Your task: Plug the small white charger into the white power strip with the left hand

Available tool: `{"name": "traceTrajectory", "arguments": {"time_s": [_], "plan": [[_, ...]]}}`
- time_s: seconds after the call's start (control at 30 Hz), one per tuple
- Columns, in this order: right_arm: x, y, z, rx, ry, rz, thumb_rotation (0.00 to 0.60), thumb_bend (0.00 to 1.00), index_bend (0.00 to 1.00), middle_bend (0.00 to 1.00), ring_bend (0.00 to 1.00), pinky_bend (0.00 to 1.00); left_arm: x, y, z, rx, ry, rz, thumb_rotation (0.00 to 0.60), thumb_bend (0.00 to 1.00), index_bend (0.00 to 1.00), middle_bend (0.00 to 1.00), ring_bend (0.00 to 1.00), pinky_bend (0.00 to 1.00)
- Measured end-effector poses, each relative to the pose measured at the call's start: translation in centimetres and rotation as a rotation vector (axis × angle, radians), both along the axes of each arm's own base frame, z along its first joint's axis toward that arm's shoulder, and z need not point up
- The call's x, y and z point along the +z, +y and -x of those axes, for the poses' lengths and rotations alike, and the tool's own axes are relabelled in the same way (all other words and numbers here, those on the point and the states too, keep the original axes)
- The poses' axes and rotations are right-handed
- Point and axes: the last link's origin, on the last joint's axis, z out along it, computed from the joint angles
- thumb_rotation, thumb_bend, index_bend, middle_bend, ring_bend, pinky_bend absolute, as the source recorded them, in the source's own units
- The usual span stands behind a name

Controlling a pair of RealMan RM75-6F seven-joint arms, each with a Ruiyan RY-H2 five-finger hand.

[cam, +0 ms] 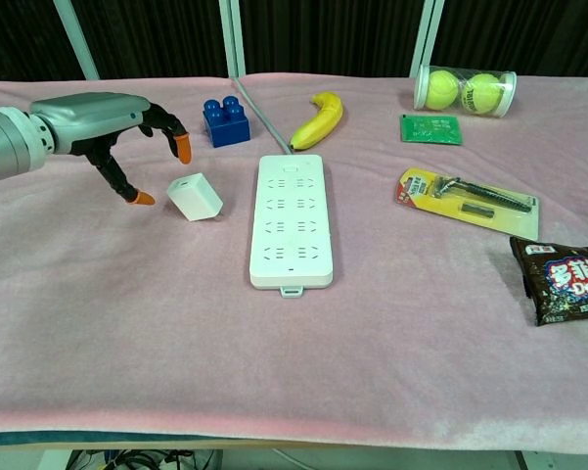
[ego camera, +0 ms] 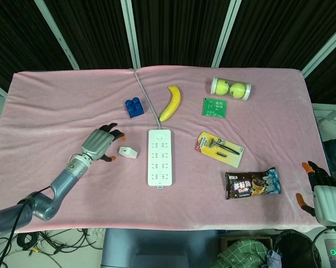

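The small white charger lies on the pink cloth just left of the white power strip, which lies flat with its cord running to the far edge. My left hand hovers just left of the charger, fingers spread and empty, its orange fingertips close to the charger without touching it. My right hand shows only in the head view, at the table's near right corner, fingers apart and empty.
A blue toy brick and a banana lie beyond the strip. To the right are a green packet, a tube of tennis balls, a packaged razor and a dark snack bag.
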Motion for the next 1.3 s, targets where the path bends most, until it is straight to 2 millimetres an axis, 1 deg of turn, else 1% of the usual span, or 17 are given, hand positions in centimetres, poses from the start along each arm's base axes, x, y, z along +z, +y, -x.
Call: {"name": "traceTrajectory", "arguments": {"time_s": [0.23,0.4,0.57,1.1,1.3], "plan": [[-0.1,0.0,0.1,-0.015,0.005,-0.011,0.6,0.25,0.12,0.09,0.15,0.27,-0.7,0.2,-1.0,-0.023,-0.025,0.004,0.6,0.18,0.32,0.35,0.21,0.32],[-0.1,0.0,0.1,-0.023,0.006,-0.018,0.6,0.25,0.12,0.09,0.16,0.27,-1.2,0.0,-1.1,-0.032,-0.014,0.011,0.6,0.18,0.34,0.37,0.25,0.36],[0.0,0.0,0.1,-0.029,0.005,-0.02,0.6,0.25,0.12,0.09,0.16,0.27,-1.7,0.1,-1.1,-0.024,-0.019,0.017,0.6,0.23,0.36,0.41,0.31,0.41],[-0.1,0.0,0.1,-0.036,0.012,-0.028,0.6,0.25,0.12,0.09,0.16,0.27,-2.3,0.1,-1.0,-0.027,-0.016,0.026,0.6,0.23,0.37,0.45,0.33,0.42],[-0.1,0.0,0.1,-0.039,0.01,-0.026,0.6,0.25,0.12,0.09,0.16,0.27,-2.5,0.1,-1.1,-0.028,-0.016,0.028,0.6,0.26,0.39,0.47,0.37,0.46]]}}
